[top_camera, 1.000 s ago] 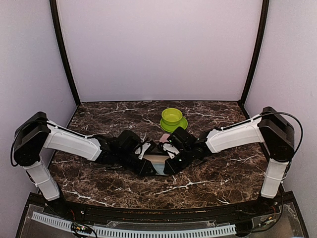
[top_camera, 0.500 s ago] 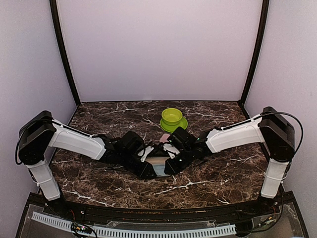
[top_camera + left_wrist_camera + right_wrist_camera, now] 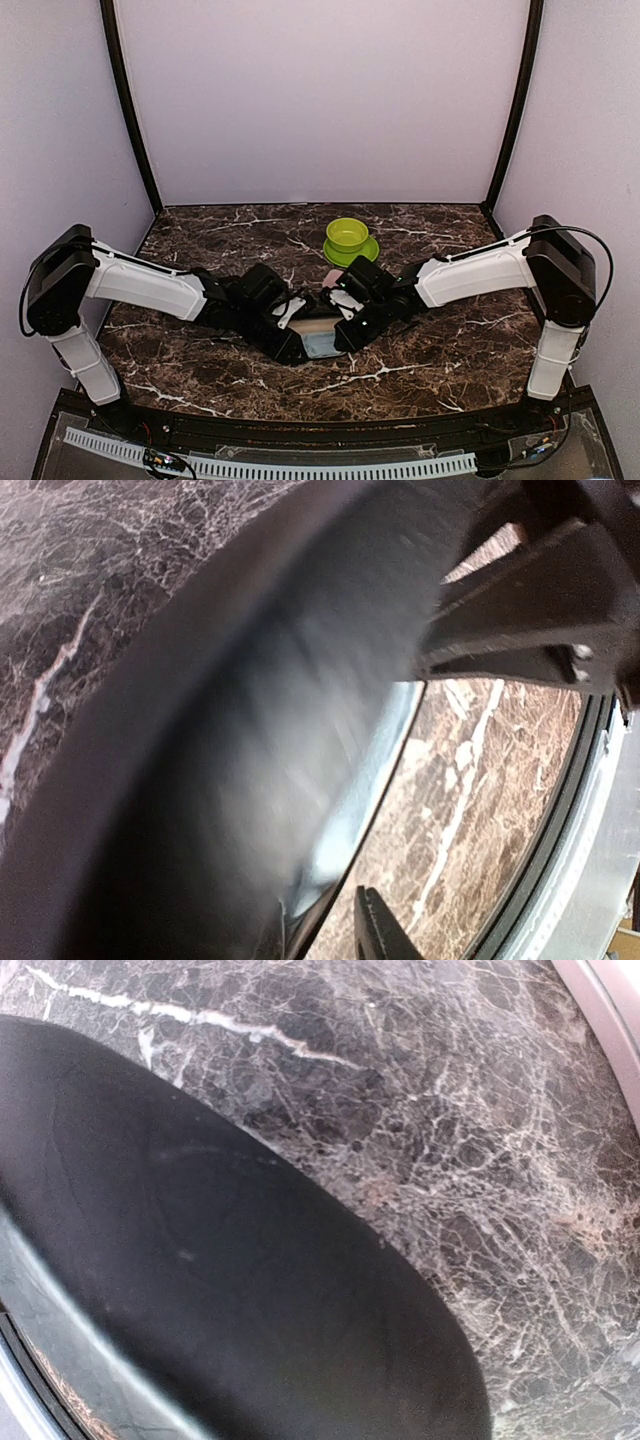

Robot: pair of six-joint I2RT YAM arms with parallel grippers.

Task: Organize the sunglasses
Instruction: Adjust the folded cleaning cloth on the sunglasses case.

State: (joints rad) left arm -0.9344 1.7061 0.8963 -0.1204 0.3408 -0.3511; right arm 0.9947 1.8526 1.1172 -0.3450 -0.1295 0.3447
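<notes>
Neither pair of sunglasses shows in any view. A black oblong hard case (image 3: 318,333) with a pale grey lining lies at the table's middle, between both grippers. My left gripper (image 3: 291,346) is at the case's left end. In the left wrist view the blurred case (image 3: 230,740) fills the frame; one fingertip (image 3: 373,932) sits just beside its rim and the other finger is hidden. My right gripper (image 3: 346,334) is at the case's right end. In the right wrist view the black case (image 3: 230,1290) fills the lower left, with no fingers showing.
A corner of the pink case (image 3: 330,275) peeks out behind the grippers. A green bowl (image 3: 347,236) on a green plate stands at the back centre. Purple walls enclose the marble table (image 3: 450,340) on three sides.
My left arm shifted slightly right and back again at the case's left end. The case and the right arm have barely moved.
</notes>
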